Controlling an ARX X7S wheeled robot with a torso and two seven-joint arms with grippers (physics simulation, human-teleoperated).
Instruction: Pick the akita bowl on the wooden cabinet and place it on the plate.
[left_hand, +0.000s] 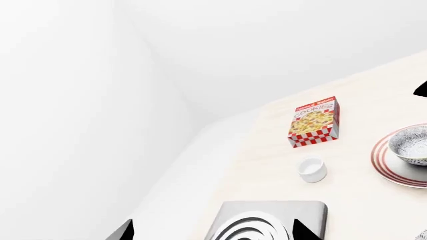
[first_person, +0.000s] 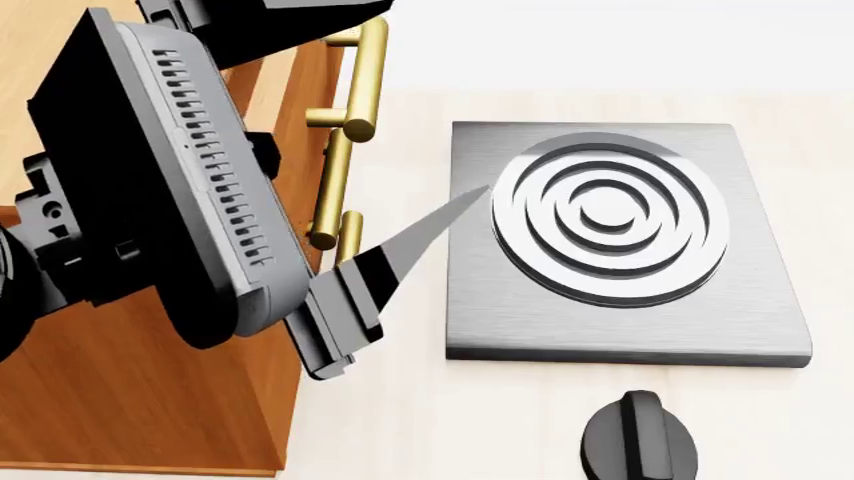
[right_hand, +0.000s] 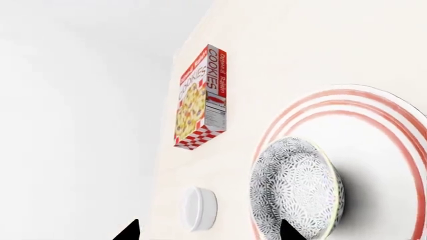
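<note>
The akita bowl rests on the red-ringed plate, toward one side of it. My right gripper hangs open a short way from them, holding nothing, one fingertip in line with the bowl's rim. The left wrist view shows the same bowl and plate farther off. My left gripper is open and empty. In the head view my left arm covers most of the wooden cabinet, with one finger pointing out over the counter.
A cookies box and a small plain white cup stand on the pale counter near the plate. A steel burner plate with concentric rings lies beside the cabinet's brass handles. A black knob sits nearer me.
</note>
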